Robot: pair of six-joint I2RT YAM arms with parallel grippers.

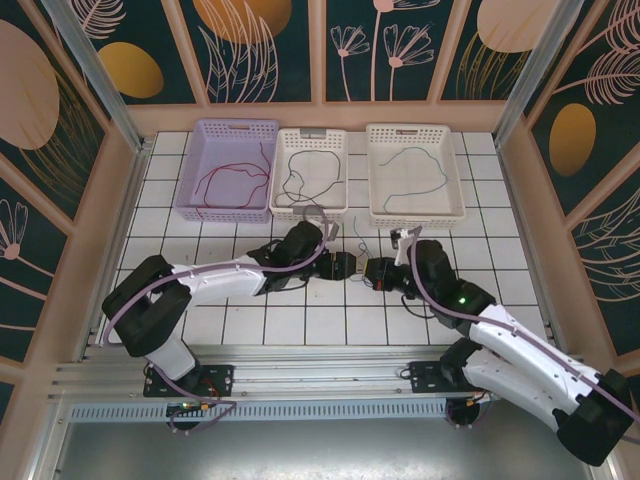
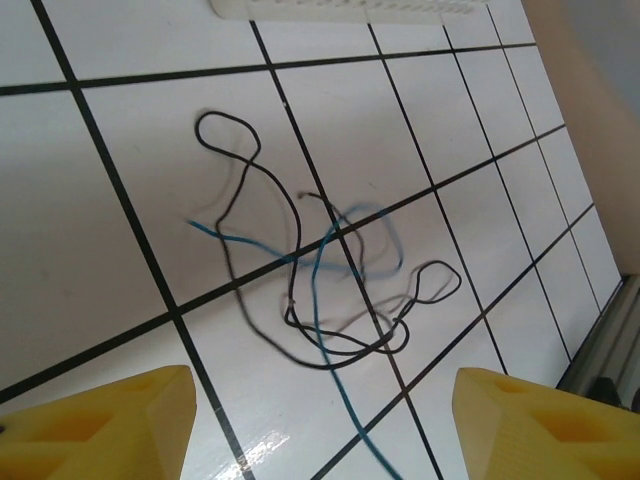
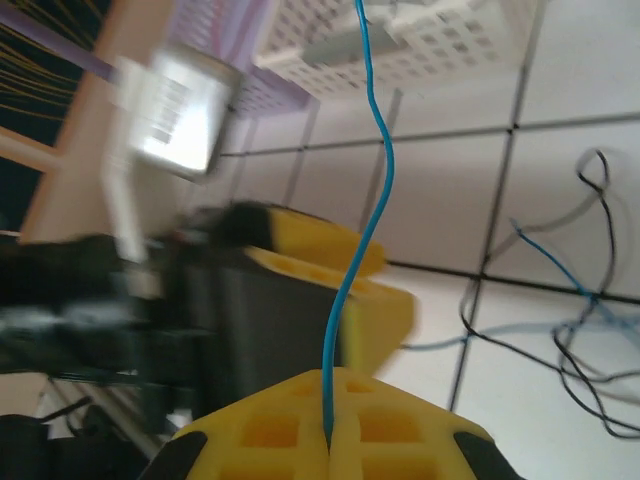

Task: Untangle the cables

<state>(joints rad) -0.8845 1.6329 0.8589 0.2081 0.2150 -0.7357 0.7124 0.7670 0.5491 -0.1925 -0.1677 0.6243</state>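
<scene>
Step in hand, my read: pulling one strand out of the last knot. The right fingers [image 3: 262, 432] are shut tight on the blue cable [image 3: 374, 200]. It enters at the seam btw the two yellow pads and runs up and away, fairly straight, so prob. taking some tension. The left fingers [image 2: 100, 425] stand wide apart w/ nothing btw them, above the tangle [image 2: 330, 290]. The tangle lies flat on the white tiles mid-worktop [image 1: 300, 325], btw the two arms and a bit nearer the near edge than the far one. It's a black cable [image 2: 228, 135] looped several times, w/ the blue crossing through the loops.

Next move, judged: L needs to come down and pin or pinch the black strand close to the crossings. R then draws the blue out away from it. A slow pull, since the loops could cinch instead of opening, or the whole knot could drag along.

What each view adds: R wrist view gives the clamp itself, while in the top view the grip is too small to tell. L wrist view gives the layout of loops and crossings, though which strand lies on top at each crossing is hard to tell. Top view gives 3 baskets along the far edge: lilac basket [image 1: 197, 140] w/ a red cable [image 1: 235, 175], middle basket [image 1: 283, 150] w/ a dark cable [image 1: 300, 180], right basket [image 1: 455, 170] w/ a teal cable [image 1: 420, 165], each lying apart. So sorting looks mostly done.
</scene>
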